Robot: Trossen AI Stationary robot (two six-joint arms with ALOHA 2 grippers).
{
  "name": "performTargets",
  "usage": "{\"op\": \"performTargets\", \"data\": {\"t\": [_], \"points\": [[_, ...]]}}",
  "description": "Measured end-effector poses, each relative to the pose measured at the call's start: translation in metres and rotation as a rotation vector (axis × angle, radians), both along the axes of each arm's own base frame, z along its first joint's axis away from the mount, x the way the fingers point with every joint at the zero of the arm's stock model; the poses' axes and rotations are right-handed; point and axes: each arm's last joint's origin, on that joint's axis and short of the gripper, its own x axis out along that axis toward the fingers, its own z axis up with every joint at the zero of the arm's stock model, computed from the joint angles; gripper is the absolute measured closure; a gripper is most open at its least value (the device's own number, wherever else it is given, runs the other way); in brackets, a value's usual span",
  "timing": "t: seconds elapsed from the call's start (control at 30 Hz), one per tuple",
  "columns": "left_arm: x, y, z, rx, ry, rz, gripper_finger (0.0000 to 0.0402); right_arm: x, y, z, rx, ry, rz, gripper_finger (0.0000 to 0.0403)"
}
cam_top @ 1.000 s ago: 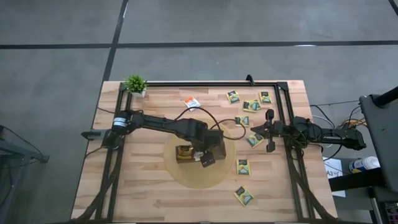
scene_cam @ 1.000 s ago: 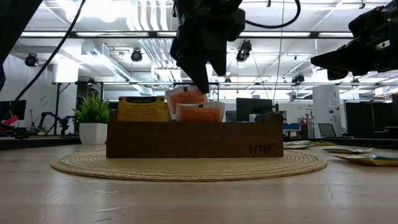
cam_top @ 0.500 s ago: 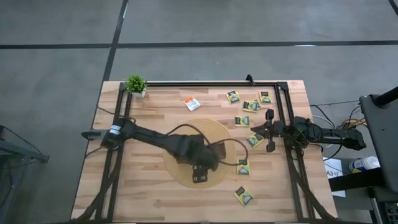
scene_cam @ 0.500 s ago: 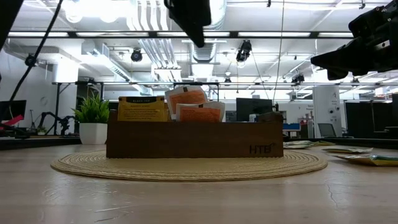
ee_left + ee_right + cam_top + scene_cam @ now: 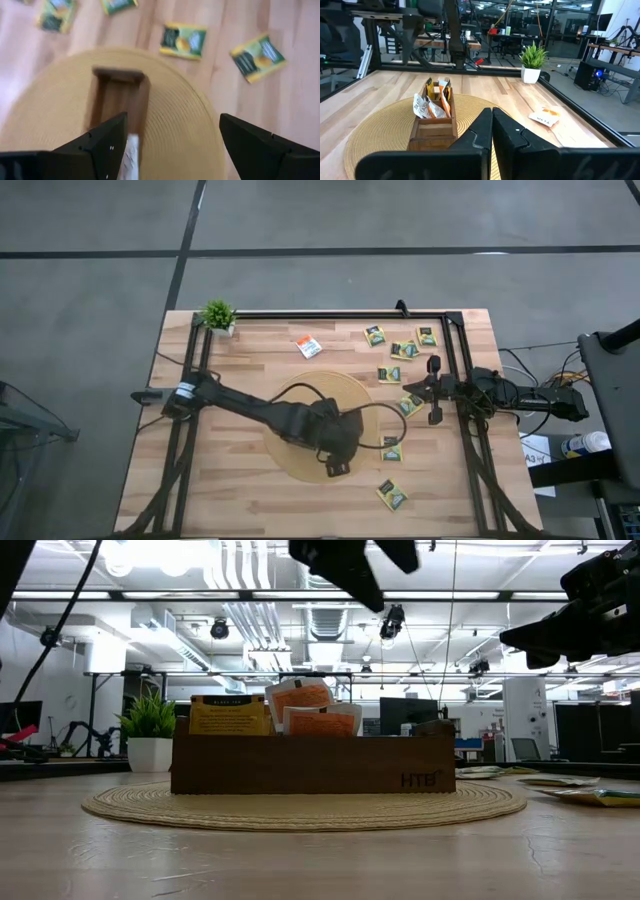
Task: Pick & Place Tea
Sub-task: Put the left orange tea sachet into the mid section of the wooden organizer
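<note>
The brown wooden tray (image 5: 310, 762) stands on a round woven mat (image 5: 300, 465). Three sachets stand upright in its left part: a yellow one (image 5: 230, 715) and two orange ones (image 5: 300, 698). My left gripper (image 5: 172, 120) hovers open, high above the mat's near right part (image 5: 338, 460), and touches nothing. The arm hides the tray from above. Several green-and-yellow sachets (image 5: 391, 448) lie flat on the table right of the mat, and a white-and-orange one (image 5: 309, 346) lies toward the far edge. My right gripper (image 5: 492, 120) is shut and waits at the table's right side (image 5: 432, 390).
A small potted plant (image 5: 218, 315) stands at the far left corner. A black frame rail (image 5: 330, 313) runs along the far edge and down both sides. More green sachets (image 5: 404, 349) cluster at the far right, and one (image 5: 392, 495) lies near the near edge.
My left gripper has risen from just above the orange sachets in the tray, up to the top edge of the low view. It has moved toward the table's near edge, then a little to the right. The sachets in the tray stand as before.
</note>
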Motion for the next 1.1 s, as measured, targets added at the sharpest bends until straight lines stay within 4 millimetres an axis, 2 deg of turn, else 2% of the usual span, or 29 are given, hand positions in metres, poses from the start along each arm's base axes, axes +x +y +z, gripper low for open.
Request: {"op": "performTargets", "data": {"t": [0.13, 0.3, 0.67, 0.87, 1.1], "points": [[0.005, 0.005, -0.004, 0.099, -0.058, 0.045, 0.0097, 0.000, 0.000, 0.000, 0.000, 0.000, 0.000, 0.0394], [0.003, 0.016, -0.006, 0.145, -0.019, 0.103, 0.0097, 0.000, 0.000, 0.000, 0.000, 0.000, 0.000, 0.0394], [-0.021, 0.031, -0.018, 0.161, 0.240, 0.250, 0.0097, 0.000, 0.000, 0.000, 0.000, -0.001, 0.000, 0.0394], [-0.023, 0.036, -0.026, 0.181, 0.286, 0.252, 0.0097, 0.000, 0.000, 0.000, 0.000, -0.001, 0.000, 0.0394], [-0.024, 0.059, -0.042, 0.196, 0.375, 0.285, 0.0097, 0.000, 0.000, 0.000, 0.000, 0.000, 0.000, 0.0394]]}}
